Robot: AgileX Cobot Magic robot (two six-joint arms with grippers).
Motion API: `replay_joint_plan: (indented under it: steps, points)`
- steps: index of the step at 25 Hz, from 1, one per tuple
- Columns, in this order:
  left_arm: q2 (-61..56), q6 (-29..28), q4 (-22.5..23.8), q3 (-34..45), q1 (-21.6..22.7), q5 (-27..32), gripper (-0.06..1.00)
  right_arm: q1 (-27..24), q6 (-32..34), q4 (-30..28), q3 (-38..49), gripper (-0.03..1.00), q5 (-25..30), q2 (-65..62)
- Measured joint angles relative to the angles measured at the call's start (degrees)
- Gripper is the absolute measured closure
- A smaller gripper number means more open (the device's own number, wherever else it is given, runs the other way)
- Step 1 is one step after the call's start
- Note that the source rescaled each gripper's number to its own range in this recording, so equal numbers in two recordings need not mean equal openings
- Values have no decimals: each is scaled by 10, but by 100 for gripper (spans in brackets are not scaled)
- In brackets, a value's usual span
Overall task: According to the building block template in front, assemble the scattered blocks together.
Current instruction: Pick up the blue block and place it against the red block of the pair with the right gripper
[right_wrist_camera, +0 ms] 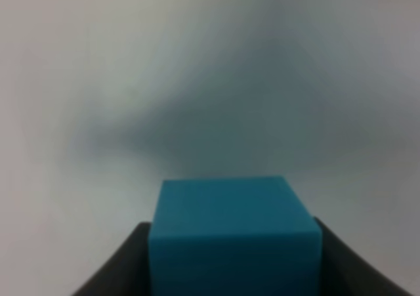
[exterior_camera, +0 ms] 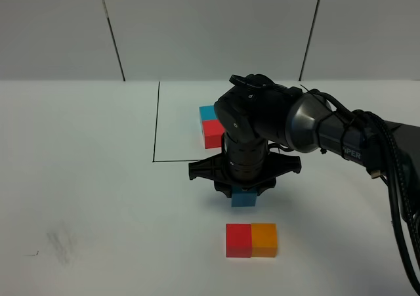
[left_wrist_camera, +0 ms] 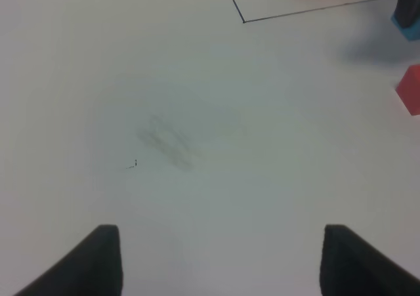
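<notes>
My right gripper (exterior_camera: 244,192) is shut on the light blue cube (exterior_camera: 244,199), which shows at the bottom middle of the right wrist view (right_wrist_camera: 233,233). It holds the cube a little above the table, just behind the red cube (exterior_camera: 238,240). The red cube and the orange cube (exterior_camera: 264,239) sit side by side and touch. The template (exterior_camera: 210,126) lies at the back inside the black outline (exterior_camera: 156,122). Its blue and red cubes show and its orange one is hidden by my right arm. My left gripper (left_wrist_camera: 220,233) is open and empty over bare table.
A faint grey smudge (left_wrist_camera: 167,145) marks the table at the front left. My right arm (exterior_camera: 341,135) reaches in from the right edge and its cables hang along that side. In the left wrist view the red cube (left_wrist_camera: 410,89) shows at the frame's edge.
</notes>
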Motion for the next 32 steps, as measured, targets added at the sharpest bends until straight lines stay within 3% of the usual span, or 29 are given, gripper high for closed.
replay_joint_plan:
  steps: [11, 32]
  points:
    - [0, 0, 0, 0, 0, 0, 41, 28, 30, -22, 0, 77, -26, 6]
    - [0, 0, 0, 0, 0, 0, 41, 28, 62, -30, 0, 77, 14, 24]
